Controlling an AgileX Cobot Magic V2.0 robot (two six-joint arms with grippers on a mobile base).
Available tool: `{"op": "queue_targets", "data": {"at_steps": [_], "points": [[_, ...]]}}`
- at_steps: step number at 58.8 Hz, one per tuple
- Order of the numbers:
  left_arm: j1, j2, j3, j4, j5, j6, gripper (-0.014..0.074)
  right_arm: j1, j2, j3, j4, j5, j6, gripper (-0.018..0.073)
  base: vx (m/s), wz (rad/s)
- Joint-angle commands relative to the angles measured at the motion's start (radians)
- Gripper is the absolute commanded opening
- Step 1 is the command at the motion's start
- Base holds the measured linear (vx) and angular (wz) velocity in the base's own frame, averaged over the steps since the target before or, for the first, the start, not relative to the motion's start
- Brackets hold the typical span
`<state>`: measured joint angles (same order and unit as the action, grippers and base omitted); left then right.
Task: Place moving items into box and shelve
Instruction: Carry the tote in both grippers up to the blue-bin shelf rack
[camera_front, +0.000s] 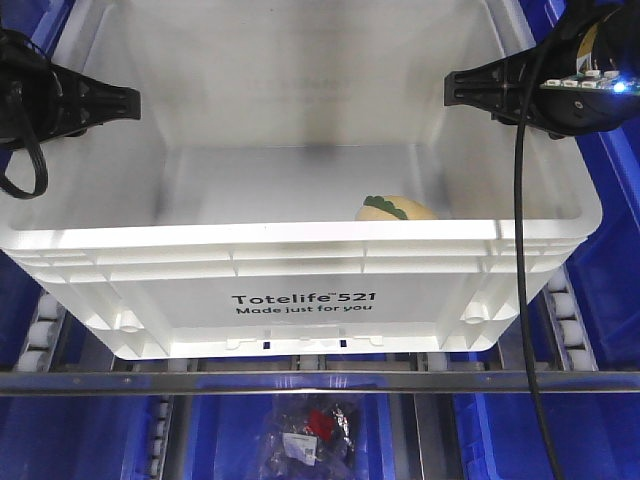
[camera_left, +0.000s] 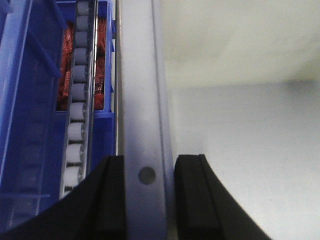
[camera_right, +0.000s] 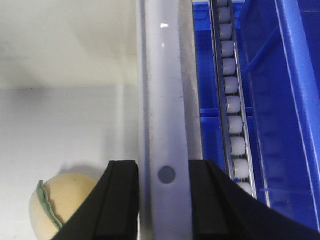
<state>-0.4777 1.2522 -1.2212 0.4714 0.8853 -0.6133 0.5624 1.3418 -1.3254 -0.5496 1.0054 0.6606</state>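
Note:
A white box (camera_front: 300, 262) marked "Totelife 521" sits between my two arms over the shelf's roller tracks. Inside it, at the front right, lies a cream bun-shaped toy with a green frill (camera_front: 398, 209); it also shows in the right wrist view (camera_right: 60, 200). My left gripper (camera_front: 130, 100) straddles the box's left rim (camera_left: 140, 100) and its pads (camera_left: 112, 200) are closed on that rim. My right gripper (camera_front: 450, 88) straddles the right rim (camera_right: 162, 75) and its pads (camera_right: 122, 200) are closed on it.
Blue bins flank the box on both sides. White roller tracks (camera_left: 77, 100) (camera_right: 232, 105) run beside each rim. A metal shelf rail (camera_front: 300, 381) crosses in front below the box. A clear bag of items (camera_front: 310, 430) lies in a blue bin underneath. Red packets (camera_left: 65, 80) fill the left bin.

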Motion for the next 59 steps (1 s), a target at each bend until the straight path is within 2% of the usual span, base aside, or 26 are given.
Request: {"op": "queue_targets", "data": {"at_steps": [1,59], "points": [[-0.006,-0.045,-0.046,0.075,-0.109,-0.001,0.0040,-0.002,-0.040,-0.043,-0.102,-0.089,0.003,0.0039,0.12,-0.07],[-0.006,-0.045,-0.046,0.075,-0.109,-0.001,0.0040,-0.002,-0.040,-0.043,-0.102,-0.089,0.003,0.0039,0.03,-0.02]]}}
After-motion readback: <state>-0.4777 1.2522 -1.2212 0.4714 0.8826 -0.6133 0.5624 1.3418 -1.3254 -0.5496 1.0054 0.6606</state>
